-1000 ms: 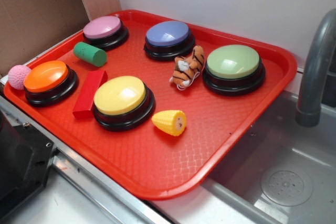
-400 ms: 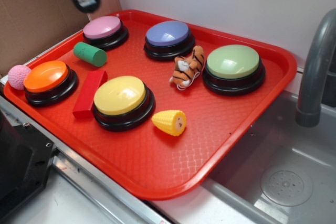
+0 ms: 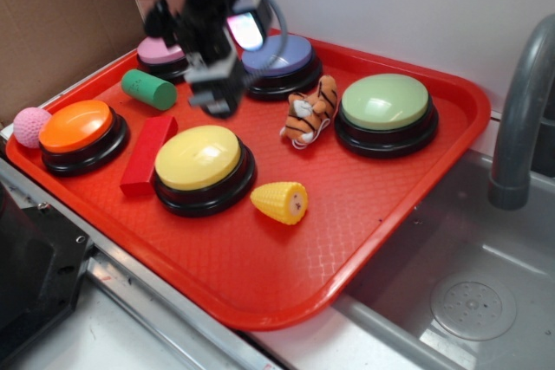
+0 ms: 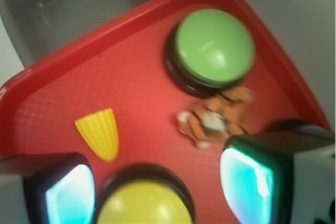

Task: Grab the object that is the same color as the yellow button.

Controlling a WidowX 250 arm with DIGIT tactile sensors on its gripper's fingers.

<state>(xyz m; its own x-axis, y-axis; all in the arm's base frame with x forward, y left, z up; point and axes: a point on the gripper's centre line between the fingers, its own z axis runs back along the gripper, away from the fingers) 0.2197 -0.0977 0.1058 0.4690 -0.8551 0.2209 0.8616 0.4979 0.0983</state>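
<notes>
The object, a small yellow toy corn cob, lies on the red tray just right of the yellow button. My gripper hangs in the air over the tray behind the yellow button, between the pink and blue buttons, well apart from the corn. It is open with nothing held. The wrist view looks down on the corn ahead and to the left. Both lit fingers stand wide apart there, with the yellow button below the gripper.
Also on the tray: a plush tiger, green button, blue button, pink button, orange button, green cylinder, red block. A pink ball sits at the left rim. Sink and faucet lie right.
The arm came in from the upper left and moved down and right, now over the tray behind the yellow button. Nothing on the tray has moved.
</notes>
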